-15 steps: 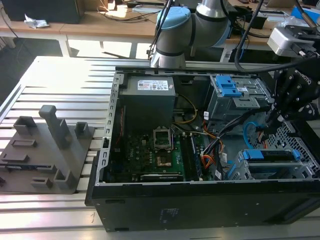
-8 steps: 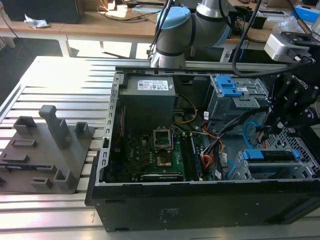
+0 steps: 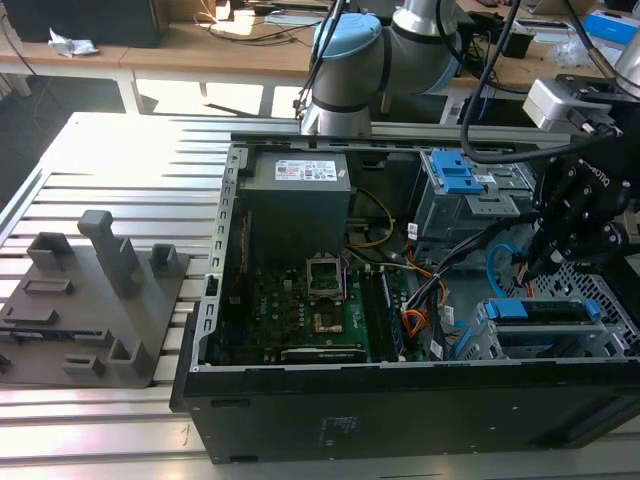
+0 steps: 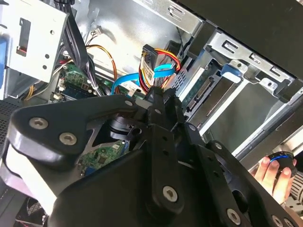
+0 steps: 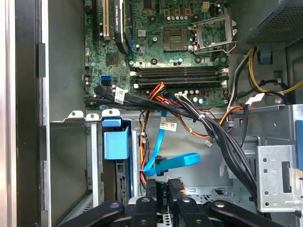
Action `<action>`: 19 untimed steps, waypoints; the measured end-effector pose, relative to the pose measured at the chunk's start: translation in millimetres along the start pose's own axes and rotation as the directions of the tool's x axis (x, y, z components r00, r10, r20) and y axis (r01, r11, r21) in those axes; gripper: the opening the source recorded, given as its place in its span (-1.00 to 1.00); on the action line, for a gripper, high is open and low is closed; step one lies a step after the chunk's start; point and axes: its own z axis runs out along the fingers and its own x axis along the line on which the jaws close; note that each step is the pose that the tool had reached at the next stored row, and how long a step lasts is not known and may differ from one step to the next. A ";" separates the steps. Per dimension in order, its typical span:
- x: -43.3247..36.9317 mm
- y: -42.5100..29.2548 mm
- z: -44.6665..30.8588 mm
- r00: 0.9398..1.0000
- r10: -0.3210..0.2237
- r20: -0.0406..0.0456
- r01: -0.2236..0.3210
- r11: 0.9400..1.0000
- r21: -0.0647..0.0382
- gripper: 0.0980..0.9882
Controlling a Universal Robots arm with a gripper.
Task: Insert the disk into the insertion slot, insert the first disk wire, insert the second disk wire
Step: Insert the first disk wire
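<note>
The gripper (image 5: 163,191) pinches the plug of the orange wire (image 5: 142,172), near the disk (image 5: 116,144). The blue cable (image 5: 177,161) hangs just beside it and could snag, tipping the plug crooked.

Frame edge cuts the gripper (image 5: 164,191); a hand (image 4: 276,174) is half hidden.

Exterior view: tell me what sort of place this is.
Probably a robotics lab or workshop: an open computer case sits on a slotted metal table, a robot arm stands behind it, wooden desks beyond.
</note>
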 end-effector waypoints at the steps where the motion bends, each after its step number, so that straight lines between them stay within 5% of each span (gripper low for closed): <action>1: 0.0 0.0 0.0 1.000 0.000 -0.001 0.000 1.000 0.000 -0.81; 8: 1.6 -0.1 0.0 1.000 0.000 -0.003 0.000 1.000 0.000 -0.81; 14: 37.1 -1.7 3.0 1.000 0.000 -0.003 0.000 1.000 0.000 -0.81; 19: 39.1 -9.3 8.8 1.000 0.000 -0.002 0.000 1.000 -0.003 -0.81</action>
